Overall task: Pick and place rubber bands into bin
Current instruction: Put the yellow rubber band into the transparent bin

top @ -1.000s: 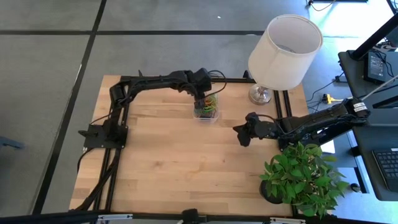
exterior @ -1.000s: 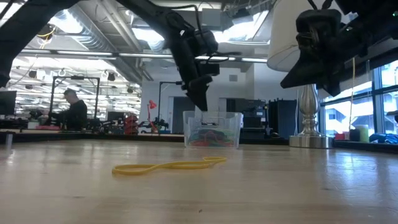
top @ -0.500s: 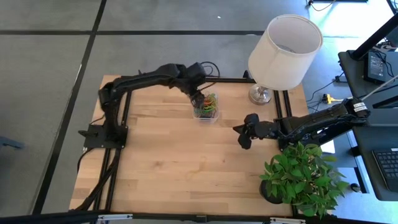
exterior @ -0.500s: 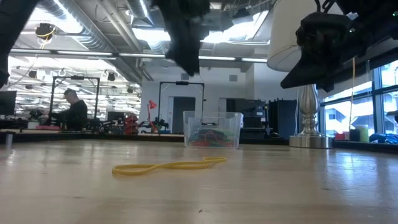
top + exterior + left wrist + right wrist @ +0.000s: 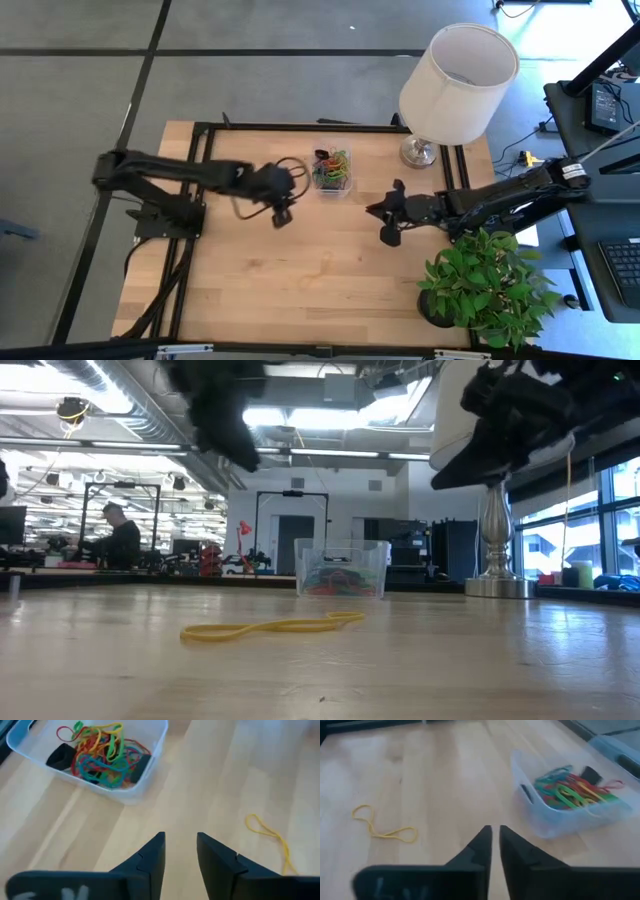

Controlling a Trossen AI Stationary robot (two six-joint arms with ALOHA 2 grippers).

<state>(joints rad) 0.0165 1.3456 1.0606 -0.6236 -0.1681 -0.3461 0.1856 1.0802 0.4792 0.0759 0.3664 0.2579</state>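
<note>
High view: the bin [image 5: 332, 170] sits near the table's far edge, heaped with coloured rubber bands [image 5: 333, 166]; the left gripper [image 5: 282, 213] hangs just left of the bin and nearer the front, the right gripper [image 5: 385, 225] to the bin's right, each apparently placed to reach the open wood in front of the bin.

Low view: one yellow band [image 5: 270, 627] lies loose on the table in front of the bin, well apart from it; judged the only piece left to collect.

Left wrist view: the fingers [image 5: 150, 860] stand a little apart with nothing between them; the bin and the yellow band both lie ahead.

Right wrist view: the fingers [image 5: 479, 847] are almost together, a thin gap showing, empty; they point between the bin and the yellow band, suggesting an approach to the band.
</note>
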